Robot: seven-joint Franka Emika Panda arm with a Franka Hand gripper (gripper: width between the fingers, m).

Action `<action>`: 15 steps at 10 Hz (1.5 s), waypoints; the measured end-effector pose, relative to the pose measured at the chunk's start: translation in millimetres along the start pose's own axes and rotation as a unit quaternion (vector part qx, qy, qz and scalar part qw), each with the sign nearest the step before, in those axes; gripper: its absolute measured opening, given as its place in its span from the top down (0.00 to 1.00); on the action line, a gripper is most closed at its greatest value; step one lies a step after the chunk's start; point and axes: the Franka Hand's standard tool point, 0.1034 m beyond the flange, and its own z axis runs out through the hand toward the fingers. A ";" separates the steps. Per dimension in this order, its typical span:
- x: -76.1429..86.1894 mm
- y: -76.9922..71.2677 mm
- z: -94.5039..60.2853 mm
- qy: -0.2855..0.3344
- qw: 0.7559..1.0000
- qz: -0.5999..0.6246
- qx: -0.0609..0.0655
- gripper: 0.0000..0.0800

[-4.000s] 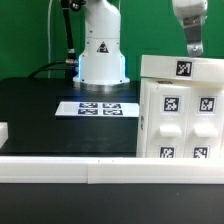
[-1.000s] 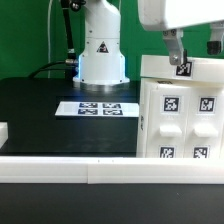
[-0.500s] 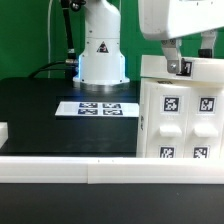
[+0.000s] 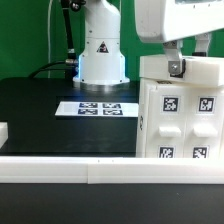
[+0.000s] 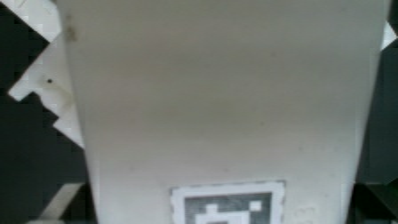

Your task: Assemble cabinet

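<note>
The cabinet (image 4: 180,120) is a large white box at the exterior view's right, with tagged panels on its front face and a flat top slab. My gripper (image 4: 198,62) is low over that top. One finger (image 4: 175,67) touches the slab and hides its tag; the other goes down behind the slab. In the wrist view the cabinet's white top (image 5: 214,90) fills the frame, with a marker tag (image 5: 228,205) between the jaws. The gripper (image 5: 222,212) is closed on the slab, a dark finger showing at each side.
The marker board (image 4: 99,107) lies on the black table before the white robot base (image 4: 101,50). A small white block (image 4: 3,131) sits at the exterior view's left edge. A white rail (image 4: 70,168) runs along the front.
My gripper has come down from above the cabinet onto its top slab. Its finger now covers the top tag. The cabinet has not moved.
</note>
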 end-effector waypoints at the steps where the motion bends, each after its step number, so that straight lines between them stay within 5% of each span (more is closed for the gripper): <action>1: 0.0 0.0 0.0 0.000 1.000 0.016 0.000 0.30; 7: 0.3 0.2 0.7 0.003 0.975 0.221 -0.002 0.30; 10: 1.6 2.1 1.4 0.017 0.937 0.349 -0.008 0.30; 15: 3.5 6.8 1.0 0.035 0.823 0.566 -0.008 0.30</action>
